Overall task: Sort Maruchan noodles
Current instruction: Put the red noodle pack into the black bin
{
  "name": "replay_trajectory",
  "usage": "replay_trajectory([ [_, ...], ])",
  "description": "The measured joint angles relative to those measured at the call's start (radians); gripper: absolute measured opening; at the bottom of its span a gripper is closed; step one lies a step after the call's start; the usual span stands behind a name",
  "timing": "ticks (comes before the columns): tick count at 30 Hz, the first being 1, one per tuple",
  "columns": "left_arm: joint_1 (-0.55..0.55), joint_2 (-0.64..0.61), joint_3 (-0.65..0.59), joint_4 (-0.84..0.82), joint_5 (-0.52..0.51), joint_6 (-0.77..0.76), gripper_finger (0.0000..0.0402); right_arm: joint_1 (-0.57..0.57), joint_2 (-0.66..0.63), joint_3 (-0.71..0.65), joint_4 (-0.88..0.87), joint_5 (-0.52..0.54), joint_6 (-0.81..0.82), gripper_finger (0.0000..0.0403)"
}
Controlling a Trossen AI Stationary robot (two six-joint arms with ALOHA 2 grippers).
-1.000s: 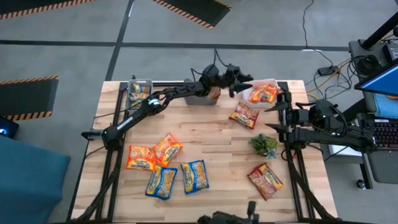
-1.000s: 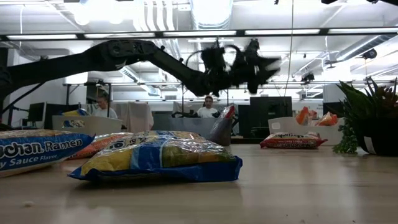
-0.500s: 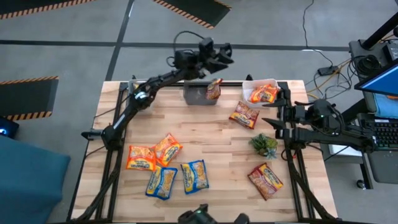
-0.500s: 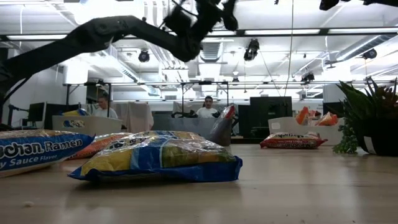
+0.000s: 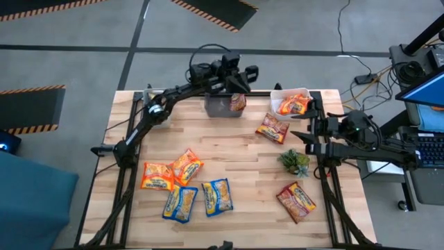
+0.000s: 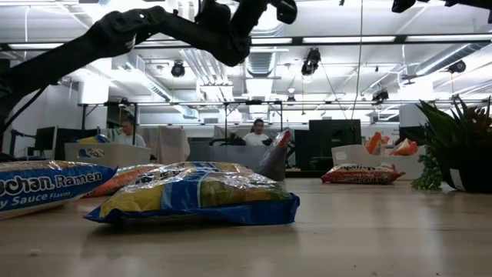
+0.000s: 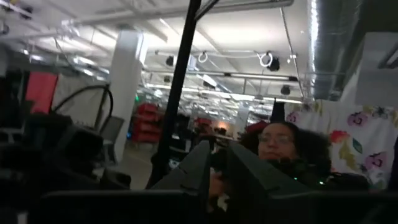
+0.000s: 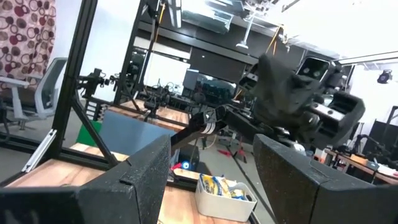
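Sorting is mid-cycle: left gripper [image 5: 239, 75] hangs above the grey bin [image 5: 220, 107] (fingers nearly closed, empty), red packet [image 5: 238, 102] inside; next, fetch a table packet [image 5: 272, 128]; right gripper [image 5: 309, 132] waits spread

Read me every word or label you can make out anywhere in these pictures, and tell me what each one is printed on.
"chan. Ramen" and beneath it "Sauce Flavor", both cut off at the edge: on the blue packet nearest the low view's edge.
The red packet farther back carries white lettering, too small to read.
Print on the packets in the high view is too small to read.
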Motion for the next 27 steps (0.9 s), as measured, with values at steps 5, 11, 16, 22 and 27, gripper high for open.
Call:
replay_trajectory([
  [5,0.004,-0.001,-0.076,0.0,0.078,-0.025,0.0012,0.0,0.012,0.0,0.009,0.0,0.0,0.0219],
  [11,-0.05,0.002,-0.291,-0.13,-0.071,0.257,0.0001,0.0,0.012,0.0,0.016,0.0,-0.001,0.0219],
  [16,-0.095,-0.007,-0.38,-0.399,-0.079,0.542,0.0,0.0,0.012,0.0,0.016,0.0,0.011,0.0219],
  [22,-0.086,-0.102,-0.443,-0.935,-0.16,0.957,0.0,0.0,0.012,0.0,0.011,0.0,0.018,0.0219],
  [27,-0.121,-0.305,-0.42,-1.921,-0.835,1.741,0.0,0.0,0.012,0.0,0.008,0.0,0.01,0.0219],
])
